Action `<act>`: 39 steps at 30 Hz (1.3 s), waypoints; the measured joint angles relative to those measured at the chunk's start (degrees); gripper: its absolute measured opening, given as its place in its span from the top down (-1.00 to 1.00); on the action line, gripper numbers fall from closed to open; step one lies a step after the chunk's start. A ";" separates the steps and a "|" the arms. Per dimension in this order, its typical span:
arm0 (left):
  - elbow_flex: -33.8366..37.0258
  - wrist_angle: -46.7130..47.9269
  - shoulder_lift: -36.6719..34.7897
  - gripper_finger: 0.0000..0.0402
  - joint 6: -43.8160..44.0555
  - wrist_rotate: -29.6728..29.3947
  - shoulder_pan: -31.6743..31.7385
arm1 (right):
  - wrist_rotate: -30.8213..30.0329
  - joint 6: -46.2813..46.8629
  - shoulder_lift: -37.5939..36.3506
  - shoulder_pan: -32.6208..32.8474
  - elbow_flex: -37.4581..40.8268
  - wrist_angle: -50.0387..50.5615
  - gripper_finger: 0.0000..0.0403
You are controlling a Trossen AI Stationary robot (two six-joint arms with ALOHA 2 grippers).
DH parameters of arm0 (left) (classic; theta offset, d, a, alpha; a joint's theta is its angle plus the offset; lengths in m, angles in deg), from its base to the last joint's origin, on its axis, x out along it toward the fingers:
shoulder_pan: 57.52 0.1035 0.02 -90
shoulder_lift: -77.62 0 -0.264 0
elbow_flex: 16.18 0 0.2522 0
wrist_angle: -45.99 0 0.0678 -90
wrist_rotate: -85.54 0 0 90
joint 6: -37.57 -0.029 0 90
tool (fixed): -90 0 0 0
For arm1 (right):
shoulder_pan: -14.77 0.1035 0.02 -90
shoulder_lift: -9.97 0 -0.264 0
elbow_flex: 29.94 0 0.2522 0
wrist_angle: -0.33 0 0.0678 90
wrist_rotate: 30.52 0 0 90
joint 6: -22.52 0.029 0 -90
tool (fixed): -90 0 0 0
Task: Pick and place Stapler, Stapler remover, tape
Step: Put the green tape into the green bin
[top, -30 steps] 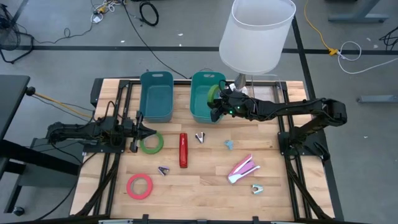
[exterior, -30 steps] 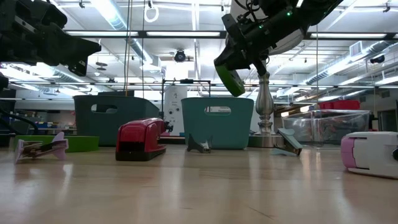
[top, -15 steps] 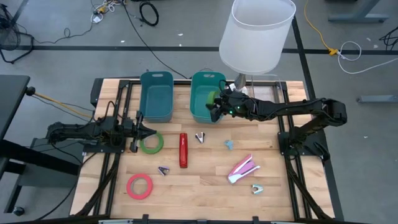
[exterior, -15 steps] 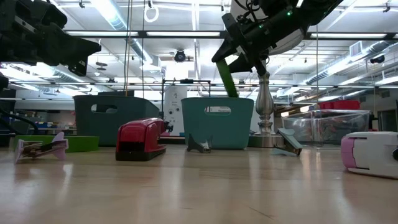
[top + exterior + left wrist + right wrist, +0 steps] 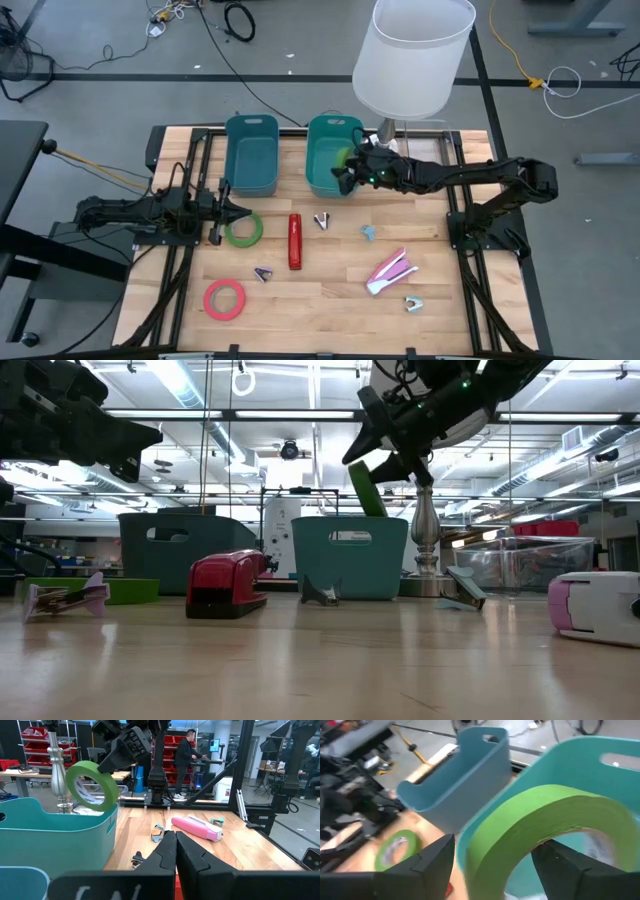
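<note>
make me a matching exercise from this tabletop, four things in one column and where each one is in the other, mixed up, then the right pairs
Things
1. green tape roll
2. red tape roll
3. red stapler
4. pink stapler

Places
A. on the wood in front of the teal bin
B. on the wood toward the right arm's side
C. at the right gripper, above the teal bin
D. flat on the wood at the near edge, on the left arm's side

Pairs: 1-C, 2-D, 3-A, 4-B
</note>
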 joint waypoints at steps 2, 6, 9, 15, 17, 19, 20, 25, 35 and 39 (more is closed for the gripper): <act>-0.02 0.00 -0.01 0.99 0.00 0.00 0.02 | -0.02 0.16 0.00 -0.97 0.00 2.03 -0.25; 0.00 0.00 0.00 0.99 0.00 0.00 0.00 | 0.83 0.08 0.00 -3.24 0.00 5.55 -0.21; 0.00 0.00 0.00 0.99 0.00 0.00 0.00 | 3.96 -0.04 0.00 -5.03 0.00 5.84 -0.18; 0.00 -0.02 0.00 0.99 0.00 0.00 0.02 | 7.87 0.08 0.00 -6.39 0.00 5.79 -0.17; -0.02 -0.01 0.00 0.99 0.01 0.00 0.00 | 9.28 0.08 0.00 -6.37 0.00 4.76 -0.17; -0.02 -0.02 0.00 0.99 0.00 0.00 0.00 | 10.62 0.07 0.00 -6.37 0.00 2.23 -0.17; 0.00 0.00 0.00 0.99 0.00 0.00 0.02 | 11.15 0.05 0.00 -6.37 0.00 0.84 -0.17; -0.01 -0.01 -0.01 0.99 0.00 0.00 0.00 | 11.92 0.70 -0.02 -6.39 0.00 0.18 -0.17; 0.00 0.00 0.00 0.99 0.00 0.00 0.00 | 12.69 1.58 0.00 -6.58 0.00 0.82 -0.17; -0.01 -0.02 0.00 0.99 0.00 0.00 0.02 | 14.58 1.56 0.00 -6.56 0.00 -4.25 -0.17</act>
